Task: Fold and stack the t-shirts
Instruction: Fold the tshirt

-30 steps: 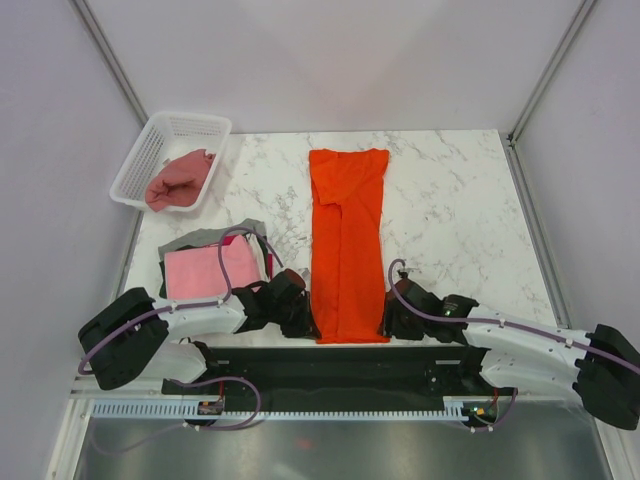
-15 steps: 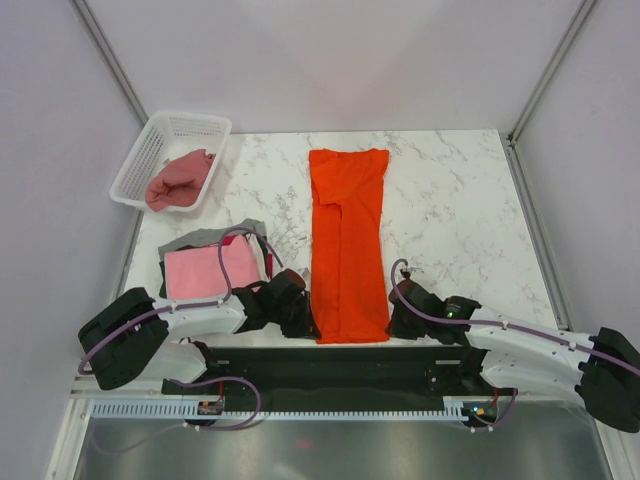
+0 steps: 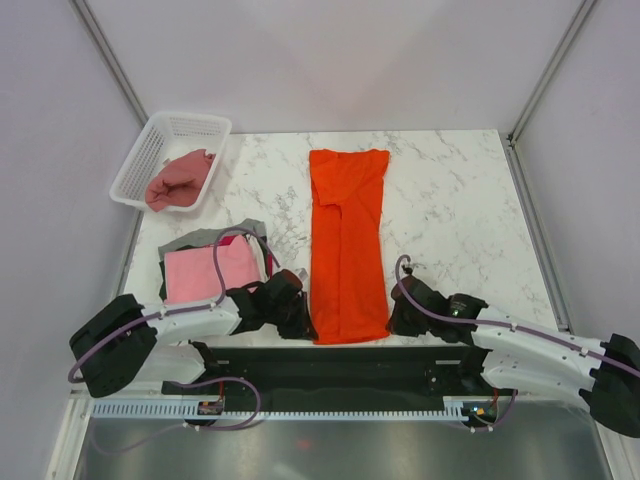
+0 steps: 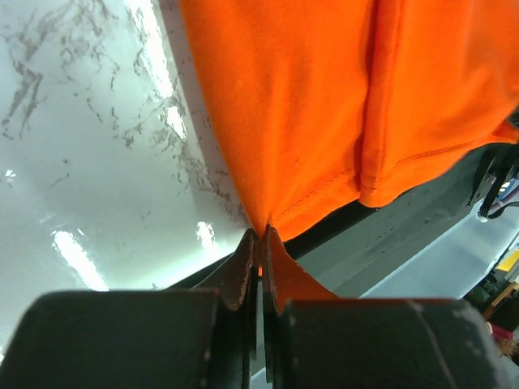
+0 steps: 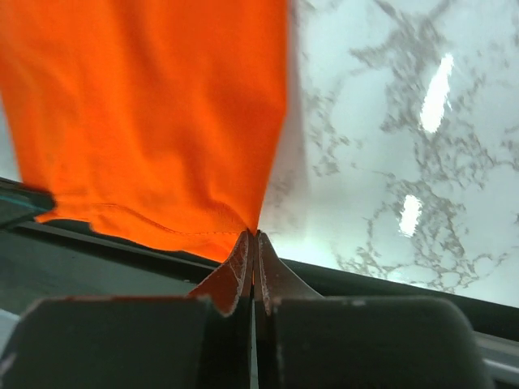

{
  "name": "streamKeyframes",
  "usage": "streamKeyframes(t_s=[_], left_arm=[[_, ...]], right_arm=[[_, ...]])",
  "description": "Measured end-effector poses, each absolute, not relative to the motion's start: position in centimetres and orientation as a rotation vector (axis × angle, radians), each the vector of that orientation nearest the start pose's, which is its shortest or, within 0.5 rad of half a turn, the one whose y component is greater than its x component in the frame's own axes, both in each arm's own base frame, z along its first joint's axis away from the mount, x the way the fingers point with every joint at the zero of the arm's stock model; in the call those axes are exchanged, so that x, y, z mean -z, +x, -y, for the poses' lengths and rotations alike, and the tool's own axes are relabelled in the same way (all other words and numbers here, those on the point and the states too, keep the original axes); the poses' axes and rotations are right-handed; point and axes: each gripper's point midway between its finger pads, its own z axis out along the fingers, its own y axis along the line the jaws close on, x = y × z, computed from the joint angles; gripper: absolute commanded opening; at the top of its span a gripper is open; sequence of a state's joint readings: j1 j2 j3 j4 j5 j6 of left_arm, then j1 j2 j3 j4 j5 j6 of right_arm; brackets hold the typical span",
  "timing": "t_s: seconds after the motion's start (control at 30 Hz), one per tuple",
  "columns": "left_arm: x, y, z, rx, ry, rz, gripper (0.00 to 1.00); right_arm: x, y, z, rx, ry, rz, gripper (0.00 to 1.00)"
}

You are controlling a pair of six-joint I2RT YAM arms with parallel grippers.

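A bright orange t-shirt (image 3: 346,240) lies folded into a long strip down the middle of the marble table, its hem at the near edge. My left gripper (image 3: 303,322) is shut on the hem's left corner (image 4: 268,223), and my right gripper (image 3: 397,320) is shut on the hem's right corner (image 5: 253,227). In both wrist views orange cloth (image 4: 324,105) (image 5: 154,113) runs pinched between the closed fingertips. A light pink t-shirt (image 3: 208,268) lies folded on top of a stack of grey and dark shirts at the left. A dusty rose t-shirt (image 3: 180,180) lies crumpled in the basket.
A white mesh basket (image 3: 168,160) stands at the far left corner. The folded stack sits just beyond the left arm's forearm (image 3: 190,318). A black mounting rail (image 3: 330,360) runs along the table's near edge under the hem. Bare marble (image 3: 460,210) lies right of the orange shirt.
My right gripper has closed on the hem's right corner and shifted slightly right. The left gripper stayed shut on its corner, and the left arm's base link has shifted a little.
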State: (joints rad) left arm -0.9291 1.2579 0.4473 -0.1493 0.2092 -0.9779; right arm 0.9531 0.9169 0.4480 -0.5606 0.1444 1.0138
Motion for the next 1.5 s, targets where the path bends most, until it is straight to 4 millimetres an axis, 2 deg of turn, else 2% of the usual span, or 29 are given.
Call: streamKeyframes(t_s=[0.1, 0.23, 0.33, 0.47, 0.67, 0.9, 1.07, 1.23, 1.5], left_arm=[[-2.6, 10.5, 25.7, 0.888, 0.023, -2.823, 0.02], [-4.8, 11.7, 26.8, 0.891, 0.02, -2.796, 0.02], [-6.9, 13.5, 27.8, 0.906, 0.004, -2.755, 0.02], [-9.1, 17.5, 28.0, 0.923, -0.076, -2.689, 0.02], [-10.4, 24.1, 27.3, 0.902, -0.201, -2.651, 0.02], [-8.4, 30.9, 26.5, 0.897, -0.319, -2.694, 0.02], [-8.6, 35.4, 26.3, 0.932, -0.354, -2.663, 0.02], [-9.0, 38.8, 26.7, 0.977, -0.365, -2.633, 0.02], [-8.5, 42.9, 26.6, 1.015, -0.4, -2.614, 0.02]], right_arm=[[-6.2, 13.2, -19.3, -0.53, 0.131, -2.632, 0.0], [-9.2, 16.2, -19.9, -0.549, 0.169, -2.557, 0.0], [-10.6, 18.4, -19.3, -0.524, 0.208, -2.523, 0.0], [-11.5, 21.5, -18.3, -0.463, 0.245, -2.506, 0.0], [-12.0, 26.5, -17.1, -0.388, 0.284, -2.504, 0.0], [-12.8, 33.8, -17.2, -0.382, 0.299, -2.476, 0.0], [-12.2, 38.4, -17.1, -0.399, 0.303, -2.473, 0.0], [-11.0, 41.9, -17.3, -0.422, 0.301, -2.489, 0.0], [-9.9, 45.8, -17.7, -0.459, 0.307, -2.494, 0.0]])
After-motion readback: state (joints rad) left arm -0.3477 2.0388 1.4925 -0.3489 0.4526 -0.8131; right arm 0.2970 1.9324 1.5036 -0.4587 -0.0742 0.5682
